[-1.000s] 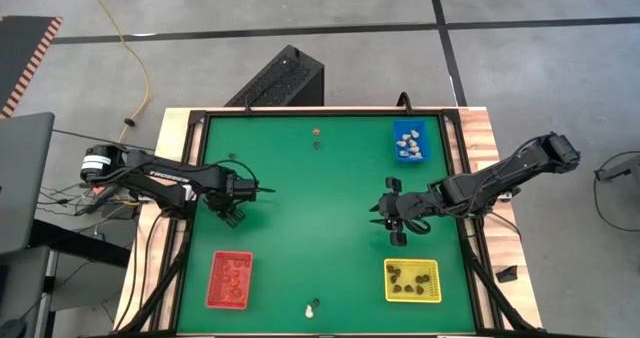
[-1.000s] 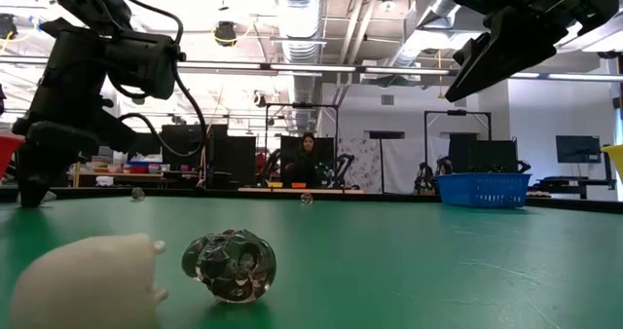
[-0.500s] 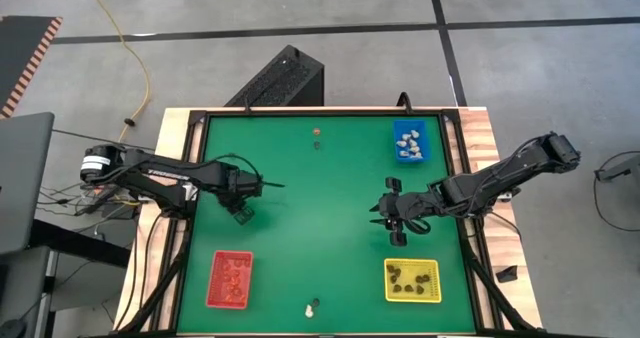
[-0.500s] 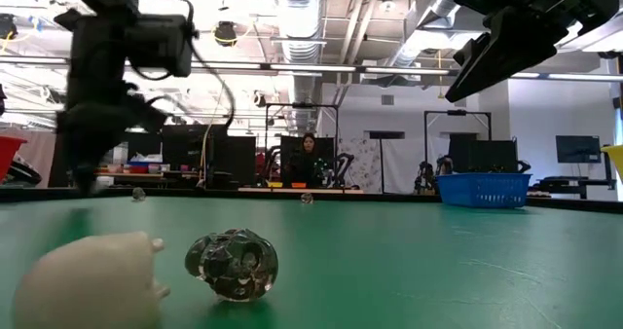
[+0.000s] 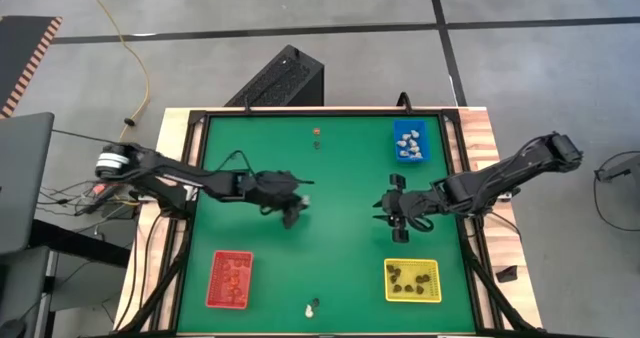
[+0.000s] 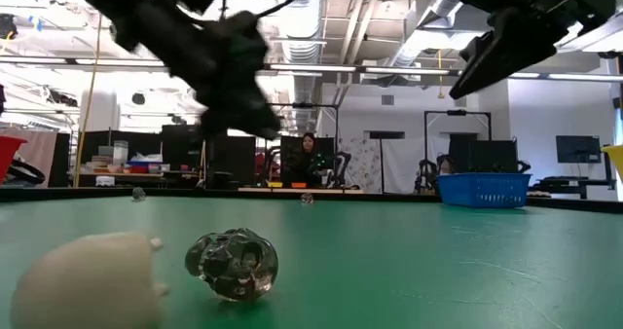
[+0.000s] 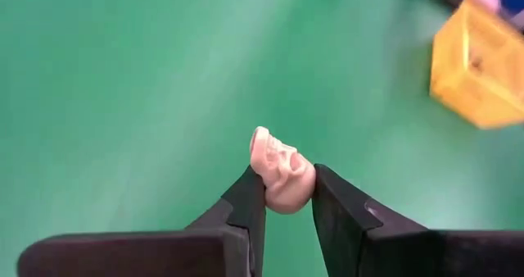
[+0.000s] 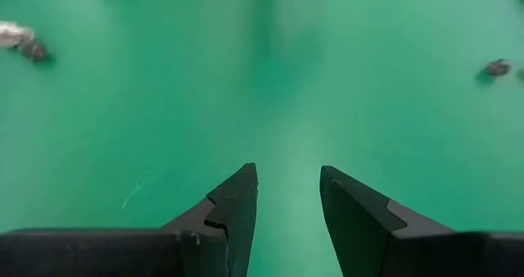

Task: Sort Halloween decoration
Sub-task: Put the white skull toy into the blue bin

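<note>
Writing: none readable on trays, arms or trinkets.
Left gripper (image 5: 297, 206): out over mid-mat, left of centre; fingers (image 7: 250, 205) pinched on a cream skull (image 7: 278, 172), which sticks out past the tips. In the high view the skull shows as a pale speck at the tip (image 5: 304, 201).
Right gripper (image 5: 392, 210): over the mat right of centre, facing the left gripper, well apart from it; fingers (image 8: 236, 206) parted with bare mat between, nothing held.
Blue tray (image 5: 409, 128): far right corner area of the mat; whitish trinkets (image 5: 407, 146) inside.
Yellow tray (image 5: 411, 294): near right; dark trinkets (image 5: 410, 277) inside. Just beyond the right gripper toward the near edge.
Red tray (image 5: 213, 286): near left; reddish trinkets (image 5: 236, 279) inside.
Loose, far edge: a reddish piece (image 5: 316, 132) with a dark piece (image 5: 317, 145) just beside it, mid-mat, well apart from both grippers.
Loose, near edge: a cream piece (image 6: 88, 280) and a glossy dark piece (image 6: 232, 264), just beside each other; contact not clear. In the high view they sit between the red and yellow trays (image 5: 312, 307).
Mat (image 5: 340, 258): green, covers the table.
Background: a person (image 6: 310, 157) in the room behind, low view.
</note>
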{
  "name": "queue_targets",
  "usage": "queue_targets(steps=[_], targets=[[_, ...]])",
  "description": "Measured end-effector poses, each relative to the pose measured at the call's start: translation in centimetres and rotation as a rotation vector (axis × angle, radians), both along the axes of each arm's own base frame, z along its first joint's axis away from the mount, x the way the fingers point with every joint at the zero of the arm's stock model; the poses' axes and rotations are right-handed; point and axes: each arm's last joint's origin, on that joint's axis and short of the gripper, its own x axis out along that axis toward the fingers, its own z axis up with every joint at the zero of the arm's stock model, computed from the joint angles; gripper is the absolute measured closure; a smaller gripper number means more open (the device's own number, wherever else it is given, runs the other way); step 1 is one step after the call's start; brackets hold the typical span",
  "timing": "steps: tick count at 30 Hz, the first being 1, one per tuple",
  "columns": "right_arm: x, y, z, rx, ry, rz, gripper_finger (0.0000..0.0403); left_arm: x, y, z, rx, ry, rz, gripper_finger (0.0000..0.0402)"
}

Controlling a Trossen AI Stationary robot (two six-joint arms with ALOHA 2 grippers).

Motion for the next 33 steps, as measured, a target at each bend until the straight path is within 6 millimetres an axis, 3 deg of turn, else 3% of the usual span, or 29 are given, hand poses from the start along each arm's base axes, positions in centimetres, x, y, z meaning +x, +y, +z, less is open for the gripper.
queue_targets(steps=[4, 7, 12, 18, 25, 33], targets=[[-0.7, -0.3, 0.5, 0.0, -0.01, -0.026, 0.0237, 3.8, 0.5, -1.6, 0.12, -0.159, -0.023, 0.0336], [-1.4, -0.7, 1.1, -0.028, -0.035, -0.076, 0.0237, 7.7, 2.0, -2.4, 0.266, -0.247, 0.022, 0.0335], [-2.7, -1.8, 2.8, -0.084, -0.151, -0.172, 0.0237, 14.5, 6.7, -3.9, 0.451, -0.214, 0.111, 0.0335], [-5.4, -3.1, 4.9, -0.053, -0.271, -0.223, 0.0237, 21.7, 12.7, -4.0, 0.448, -0.345, 0.136, 0.0334], [-8.0, -4.3, 5.8, -0.052, -0.315, -0.264, 0.0237, 26.8, 17.3, -3.5, 0.388, -0.406, 0.116, 0.0334], [-8.7, -5.2, 6.1, -0.106, -0.329, -0.298, 0.0237, 29.1, 18.0, -4.3, 0.358, -0.426, 0.109, 0.0323]])
